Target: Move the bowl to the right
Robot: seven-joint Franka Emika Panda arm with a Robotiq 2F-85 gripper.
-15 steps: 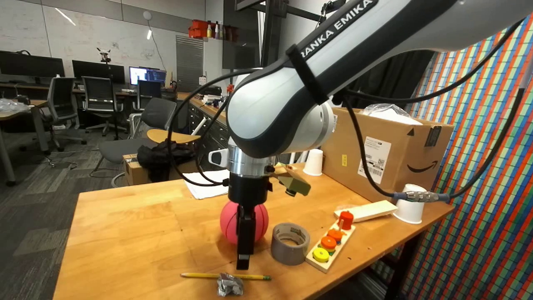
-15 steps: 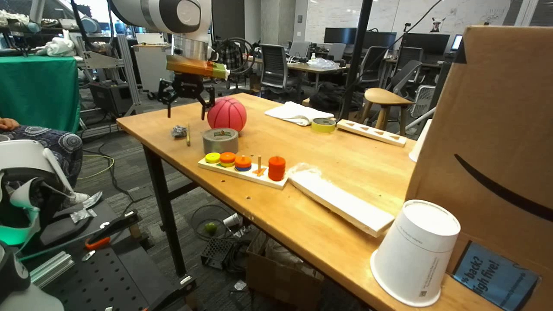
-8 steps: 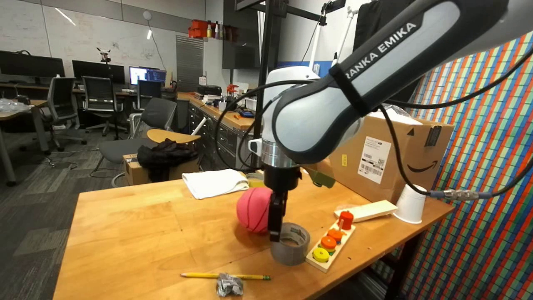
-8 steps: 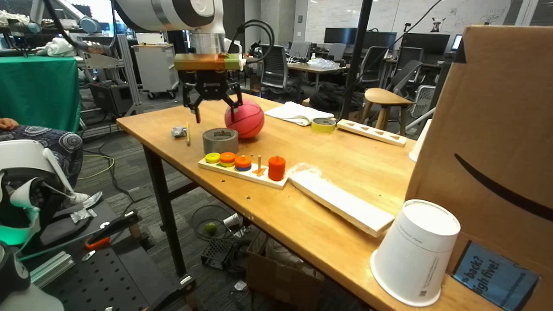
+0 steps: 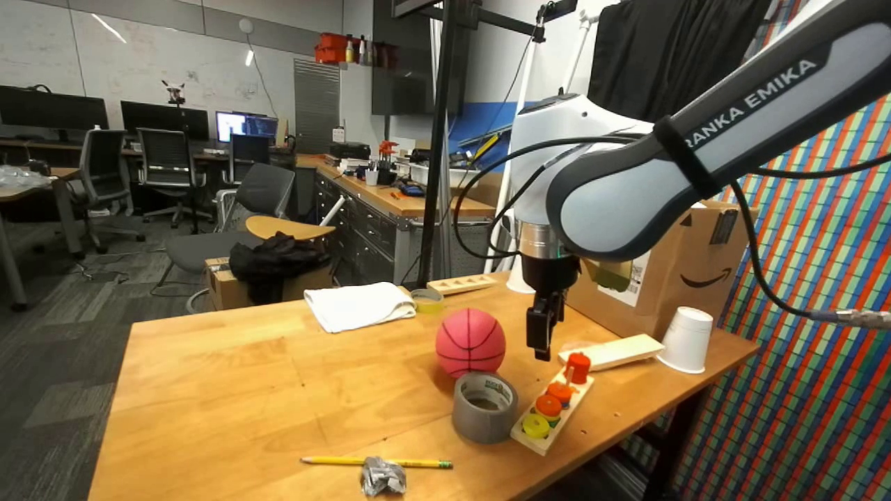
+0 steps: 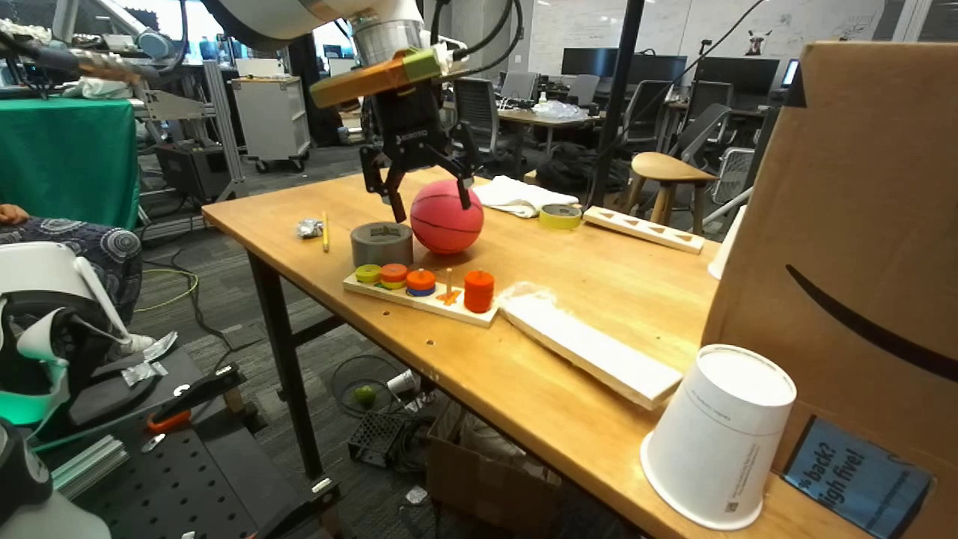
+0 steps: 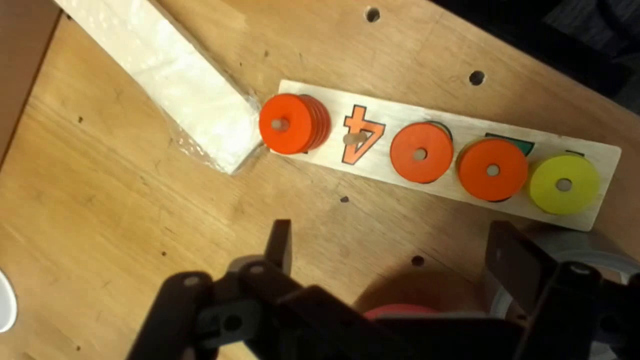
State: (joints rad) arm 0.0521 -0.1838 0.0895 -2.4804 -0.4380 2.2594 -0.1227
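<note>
One scrap of crumpled foil (image 5: 383,476) sits nearest in an exterior view, pencil (image 5: 348,460) just beside; past them, the tape roll (image 5: 482,424), and at its twelve o'clock our bowl (image 5: 470,341), plainly a pink ball, resting on the table (image 5: 230,390)! Nothing grips it; I'd call the rightward move unfinished, grasp and carry left. At the ball's three o'clock hangs the gripper (image 7: 391,235), fingers (image 7: 279,247) spread wide, holding nothing, touching nothing that I can see. Farther, at ten o'clock, a white cloth (image 5: 360,306).
</note>
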